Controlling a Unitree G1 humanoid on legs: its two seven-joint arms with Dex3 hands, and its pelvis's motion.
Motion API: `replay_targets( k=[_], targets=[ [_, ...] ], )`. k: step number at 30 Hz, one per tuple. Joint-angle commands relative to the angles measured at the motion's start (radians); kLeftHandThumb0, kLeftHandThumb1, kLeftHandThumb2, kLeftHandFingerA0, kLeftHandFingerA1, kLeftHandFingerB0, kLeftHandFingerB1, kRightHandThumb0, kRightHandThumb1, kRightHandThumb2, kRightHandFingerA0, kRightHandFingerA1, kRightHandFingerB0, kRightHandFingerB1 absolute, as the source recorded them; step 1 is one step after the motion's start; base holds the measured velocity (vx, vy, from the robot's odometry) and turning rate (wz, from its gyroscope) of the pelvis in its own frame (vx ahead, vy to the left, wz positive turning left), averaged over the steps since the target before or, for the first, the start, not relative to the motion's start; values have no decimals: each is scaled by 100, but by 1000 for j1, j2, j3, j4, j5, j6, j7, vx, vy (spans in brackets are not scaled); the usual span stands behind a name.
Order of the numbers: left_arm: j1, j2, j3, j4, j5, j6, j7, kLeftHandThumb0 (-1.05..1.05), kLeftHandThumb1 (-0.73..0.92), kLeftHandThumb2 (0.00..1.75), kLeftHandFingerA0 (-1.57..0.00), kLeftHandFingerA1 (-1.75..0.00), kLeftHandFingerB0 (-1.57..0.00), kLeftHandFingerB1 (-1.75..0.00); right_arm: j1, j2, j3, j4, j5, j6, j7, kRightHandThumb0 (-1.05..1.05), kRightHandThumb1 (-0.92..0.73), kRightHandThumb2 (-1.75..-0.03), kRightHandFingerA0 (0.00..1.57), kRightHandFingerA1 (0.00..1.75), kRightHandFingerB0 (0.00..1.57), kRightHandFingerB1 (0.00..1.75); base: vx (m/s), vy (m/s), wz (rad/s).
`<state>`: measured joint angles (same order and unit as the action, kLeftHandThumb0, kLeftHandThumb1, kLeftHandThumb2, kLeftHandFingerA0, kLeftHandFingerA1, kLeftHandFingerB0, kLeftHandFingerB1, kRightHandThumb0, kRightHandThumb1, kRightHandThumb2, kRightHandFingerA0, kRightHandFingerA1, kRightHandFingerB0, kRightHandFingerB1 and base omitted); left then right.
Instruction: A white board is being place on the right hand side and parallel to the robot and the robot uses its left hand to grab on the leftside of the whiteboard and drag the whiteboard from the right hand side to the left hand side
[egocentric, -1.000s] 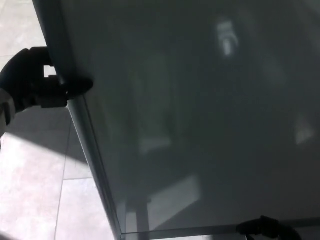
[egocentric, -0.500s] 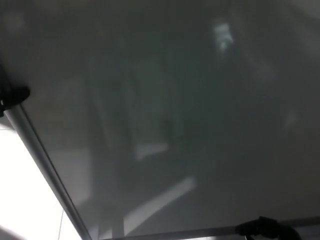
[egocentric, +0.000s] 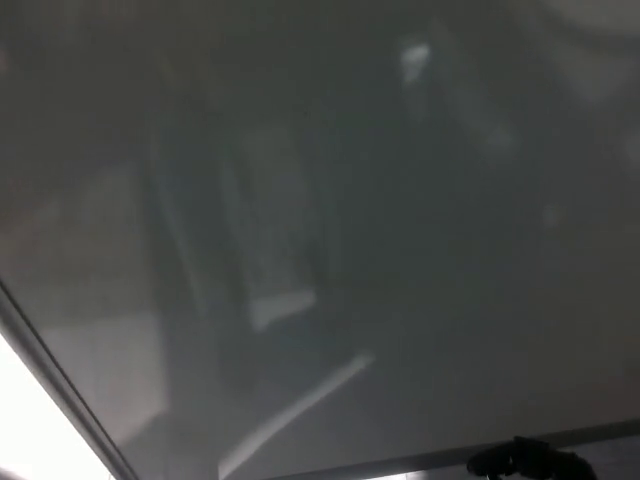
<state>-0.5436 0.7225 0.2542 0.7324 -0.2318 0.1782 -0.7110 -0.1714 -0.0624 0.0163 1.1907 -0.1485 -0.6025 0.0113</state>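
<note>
1. At the lower left corner of the view, outside the whiteboard (egocentric: 330, 220), a bright strip of floor (egocentric: 25, 430) shows, overexposed and without detail; some floor also shows below the board, at the lower right.
2. Just right of that strip, the whiteboard's left frame edge (egocentric: 60, 385) runs as a grey bar slanting from the left border down to the bottom of the view.
3. Right of that edge, the whiteboard's grey, glossy face fills nearly the whole view, reaching the top and right borders, with dim reflections and one small bright patch near its top.
4. Along the whiteboard's lower edge, a thin pale rail (egocentric: 420, 458) rises slightly toward the right.
5. At that rail, near the whiteboard's lower right, the robot's black right hand shows.
6. The robot's left hand does not appear, so its state cannot be told.
</note>
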Motion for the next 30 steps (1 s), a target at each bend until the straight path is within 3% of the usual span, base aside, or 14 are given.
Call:
replay_targets(
  k=[1,3,11,26,27,28,29,30],
  targets=[
    [-5,83,-14,94,25,-18,-89,-5,80,63,-71,-72,-66,-57,0,-14,2,4,-1,11,-5,-43,-65,-77,104,90,82,76,0,0,0],
    [-32,159,-13,213,32,-71,-169,-6,82,64,-65,-75,-67,-60,-4,-17,2,6,-1,6,-2,-44,-64,-77,106,89,82,77,0,0,0],
    [-49,237,-33,340,60,-171,-177,-1,86,63,-63,-71,-65,-58,-8,-13,2,7,1,11,-7,-46,-64,-78,108,92,83,79,0,0,-1],
    [-67,256,-31,413,51,-194,-203,4,86,64,-64,-69,-65,-59,-8,-10,-1,8,5,20,2,-42,-64,-78,105,92,82,78,0,0,1],
    [-67,252,-32,401,50,-162,-188,-12,67,60,-38,-40,-33,-33,-9,-11,-1,10,5,16,5,-44,-65,-77,107,92,82,77,0,0,0],
    [-67,250,-33,395,49,-149,-182,-12,67,60,-38,-40,-33,-33,-9,-12,-2,11,6,15,6,-44,-65,-77,107,92,82,77,0,0,0],
    [-60,249,-36,404,53,-185,-204,-23,63,61,-16,-34,-11,-27,-8,-12,0,10,3,11,4,-43,-65,-77,106,92,82,78,0,0,0],
    [-61,249,-36,404,54,-185,-204,-23,63,61,-16,-34,-11,-27,-8,-12,0,10,3,11,4,-43,-65,-77,106,92,82,78,0,0,0]
  ],
)
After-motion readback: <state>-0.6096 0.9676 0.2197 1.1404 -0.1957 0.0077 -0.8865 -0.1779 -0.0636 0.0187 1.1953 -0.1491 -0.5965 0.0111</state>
